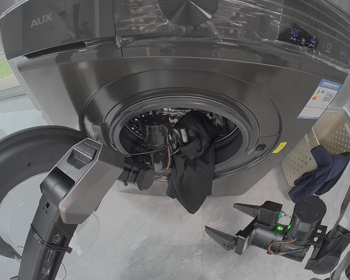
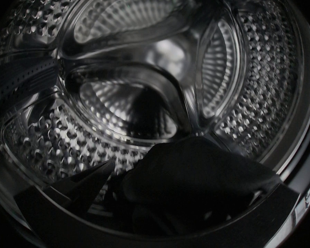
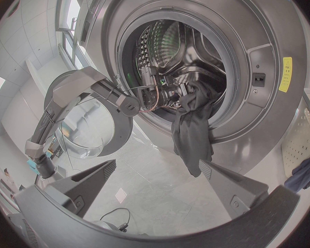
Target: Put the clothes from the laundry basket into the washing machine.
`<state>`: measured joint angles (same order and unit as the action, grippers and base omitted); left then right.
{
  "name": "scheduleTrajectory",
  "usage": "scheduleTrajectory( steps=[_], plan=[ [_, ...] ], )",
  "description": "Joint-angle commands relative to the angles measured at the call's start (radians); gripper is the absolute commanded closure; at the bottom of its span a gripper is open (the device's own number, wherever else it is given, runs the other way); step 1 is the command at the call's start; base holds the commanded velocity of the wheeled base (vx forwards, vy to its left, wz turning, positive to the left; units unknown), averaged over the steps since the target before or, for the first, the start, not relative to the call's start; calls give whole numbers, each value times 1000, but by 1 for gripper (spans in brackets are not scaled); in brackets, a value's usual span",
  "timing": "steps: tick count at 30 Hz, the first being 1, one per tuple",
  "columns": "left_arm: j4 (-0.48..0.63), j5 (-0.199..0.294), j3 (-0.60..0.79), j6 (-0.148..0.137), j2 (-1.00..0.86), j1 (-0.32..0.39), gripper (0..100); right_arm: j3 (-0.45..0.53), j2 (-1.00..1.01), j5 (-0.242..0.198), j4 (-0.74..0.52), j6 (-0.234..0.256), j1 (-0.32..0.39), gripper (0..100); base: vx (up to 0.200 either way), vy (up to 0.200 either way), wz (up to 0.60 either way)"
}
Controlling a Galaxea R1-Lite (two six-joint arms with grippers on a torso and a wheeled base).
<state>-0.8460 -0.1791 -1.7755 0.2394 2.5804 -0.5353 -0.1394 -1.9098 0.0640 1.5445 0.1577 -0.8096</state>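
Closest to us, the right hand [image 1: 220, 216] is hovering low over the floor [image 1: 144, 238], its fingers [image 3: 89, 183] standing wide apart and gripping nothing. A stretch of floor is lying between this hand and the front of the washing machine [image 1: 182, 70], which is rising ahead of it. The laundry basket [image 1: 334, 133] is standing off to this hand's right and farther forward, just beside the machine's lower corner. A blue garment [image 1: 319, 172] is hanging over the basket's near rim and down its outer wall, well apart from the fingers.

Ahead of the right hand and to its left, the left arm is lying across the rim of the machine's round mouth [image 1: 249, 125], and the left hand [image 2: 151, 169] is sitting inside the drum [image 2: 155, 69]. One finger [image 2: 89, 186] is showing, standing out wide to the side, so we are reading this hand as spread apart. The other finger is lying buried under cloth. The black garment [image 1: 192, 164] is draping over this hand, trailing back behind it over the mouth's lower lip and hanging down the machine's front. We cannot tell whether its hem is touching the floor. Ahead of this hand the drum's dimpled wall is curving all round, well apart from the finger. The door [image 1: 15, 168] is standing swung open on this hand's left and behind it, with the left forearm crossing in front of the door's edge.
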Motion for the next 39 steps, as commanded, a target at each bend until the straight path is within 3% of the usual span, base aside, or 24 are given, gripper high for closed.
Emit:
scheduleTrajectory(
  steps=[1, 6, 12, 17, 23, 24, 30, 34, 39],
  plan=[
    [10, 38, 291, -8, -215, -46, 0, 1, -2, 0, 0, 0, 0, 0, 0, 0, 0],
    [53, 86, 401, -9, -284, -75, 0, 0, -2, 0, 0, 0, -5, 0, 0, 0, 0],
    [51, 144, 419, -12, -255, -120, 0, 0, -2, 0, 0, 0, -5, 0, 0, 0, 0],
    [44, 155, 387, -43, -160, -124, 0, 0, -2, 0, 0, 0, -5, 0, 0, 0, 0],
    [44, 153, 314, -49, -65, -89, 0, -2, -2, 0, 0, 0, -5, 0, 0, 0, 0],
    [44, 153, 314, -51, -65, -89, 100, -3, -2, 0, 0, 0, -5, 0, 0, 0, 0],
    [24, 138, 206, -45, -63, -60, 100, -3, -3, 0, 0, 2, -7, 0, 0, 0, 0],
    [11, 84, 61, -14, -68, -26, 100, -5, -3, 0, 0, 2, -8, 0, 0, 0, 0],
    [1, 76, -79, 3, -40, -9, 100, -5, -3, 0, 0, 2, -7, 0, 0, 0, 0]
  ],
)
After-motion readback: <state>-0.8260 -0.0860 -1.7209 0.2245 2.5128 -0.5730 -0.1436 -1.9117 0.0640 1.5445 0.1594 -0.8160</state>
